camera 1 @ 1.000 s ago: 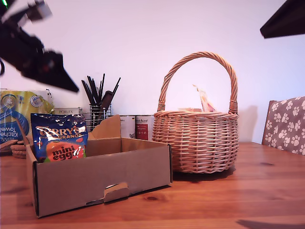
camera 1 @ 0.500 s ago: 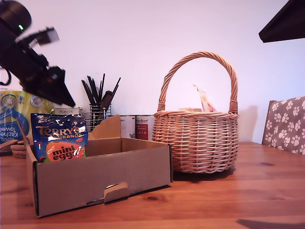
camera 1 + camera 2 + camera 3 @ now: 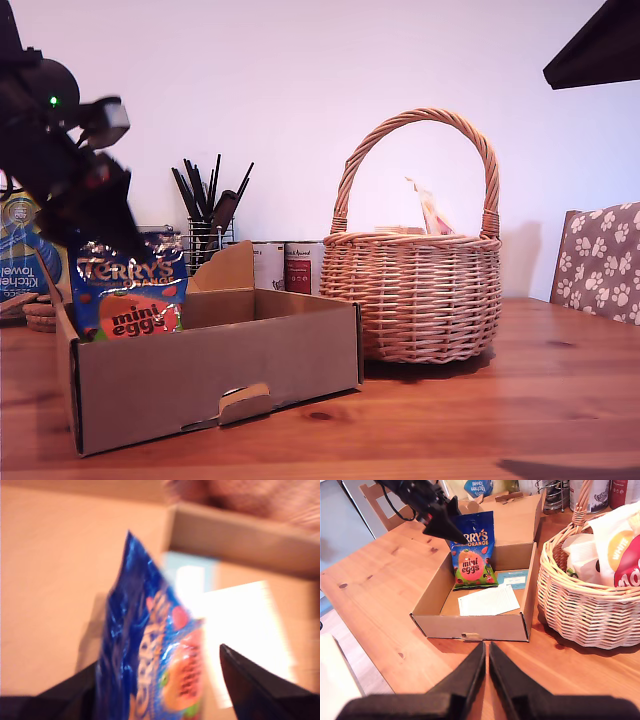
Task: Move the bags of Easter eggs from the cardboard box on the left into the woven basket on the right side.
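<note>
My first pincer (image 3: 157,690) straddles the top of the dark blue bag (image 3: 128,295), jaws wide, not yet closed, though that wrist view is blurred. A shallow bite on crinkly film could slip. The bag leans in the cardboard box (image 3: 215,375) at the exterior view's left, beside a paper sheet (image 3: 487,600). The woven basket (image 3: 410,295), right, holds other bags (image 3: 615,540). My second pincer (image 3: 486,680), jaws nearly together, hovers empty over the desk (image 3: 500,420).

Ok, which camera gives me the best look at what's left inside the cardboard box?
The second wrist view: it looks down into the cardboard box, showing the Terry's mini eggs bag and a white paper sheet. The exterior view shows only the box's side and the bag's top. The first wrist view is blurred, partly blocked by the bag.
</note>
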Controlling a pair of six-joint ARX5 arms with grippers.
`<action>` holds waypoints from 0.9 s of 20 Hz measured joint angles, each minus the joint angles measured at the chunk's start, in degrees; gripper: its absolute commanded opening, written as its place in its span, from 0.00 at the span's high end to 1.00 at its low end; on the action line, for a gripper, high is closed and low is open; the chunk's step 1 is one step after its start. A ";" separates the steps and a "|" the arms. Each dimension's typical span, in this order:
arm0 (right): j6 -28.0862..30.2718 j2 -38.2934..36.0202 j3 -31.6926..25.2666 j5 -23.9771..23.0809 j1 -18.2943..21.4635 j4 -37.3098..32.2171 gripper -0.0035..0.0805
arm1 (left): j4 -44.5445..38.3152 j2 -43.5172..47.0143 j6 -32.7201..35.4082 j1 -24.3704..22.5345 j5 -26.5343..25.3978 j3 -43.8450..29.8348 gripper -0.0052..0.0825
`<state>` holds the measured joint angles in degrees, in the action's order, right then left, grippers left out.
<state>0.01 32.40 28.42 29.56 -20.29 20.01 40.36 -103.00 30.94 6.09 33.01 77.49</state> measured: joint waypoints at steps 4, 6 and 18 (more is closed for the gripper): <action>0.00 0.02 0.00 0.00 0.00 0.02 0.97 | 4.94 0.17 0.48 4.04 -1.07 2.43 0.41; 0.00 0.02 0.00 0.00 0.00 0.00 0.97 | 7.80 0.13 0.76 6.05 -4.52 2.38 0.41; 0.00 0.02 0.00 0.00 0.00 -0.70 0.97 | 7.04 -9.31 -0.31 10.03 -17.49 2.38 0.77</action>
<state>0.01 32.42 28.42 29.56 -20.29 19.31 47.40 -112.31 30.63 16.12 15.53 79.88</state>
